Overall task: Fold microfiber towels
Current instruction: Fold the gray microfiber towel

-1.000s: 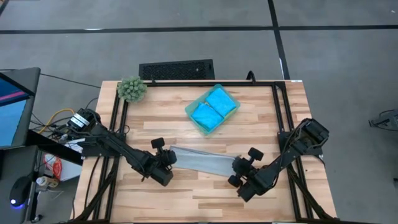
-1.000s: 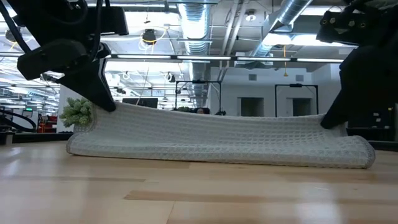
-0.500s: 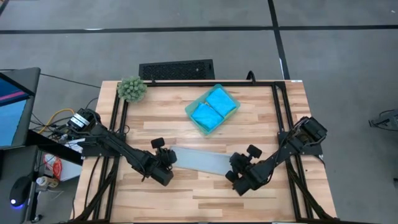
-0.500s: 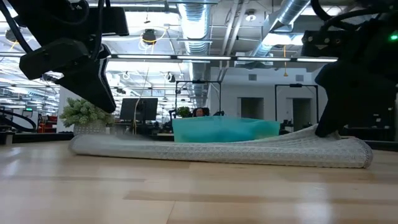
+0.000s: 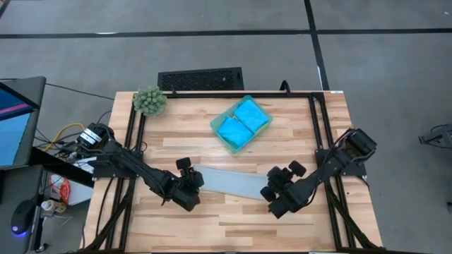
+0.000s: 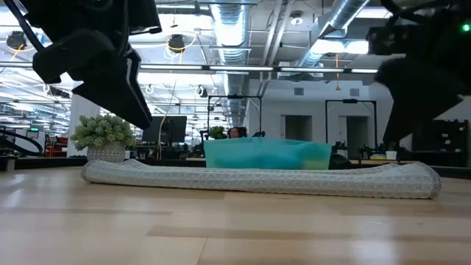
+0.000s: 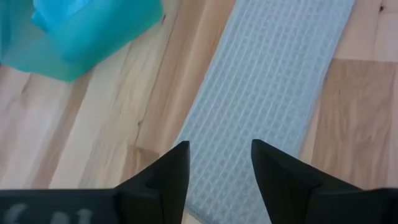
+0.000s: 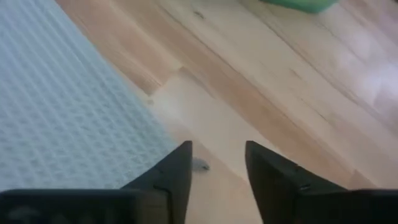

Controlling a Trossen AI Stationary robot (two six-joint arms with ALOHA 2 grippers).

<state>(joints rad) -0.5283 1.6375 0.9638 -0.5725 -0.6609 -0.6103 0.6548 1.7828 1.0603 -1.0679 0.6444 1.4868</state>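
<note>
Wooden table | grey towel flat | left pincer, right pincer: parted, empty, above towel ends

Both grippers let go of grey towel; lifted top layer dropped, now flat folded strip. Left gripper and right gripper opened, raised clear above ends.

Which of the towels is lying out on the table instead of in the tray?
The light grey towel, a flat strip on the wood; both blue towels sit folded in the teal tray.
</note>
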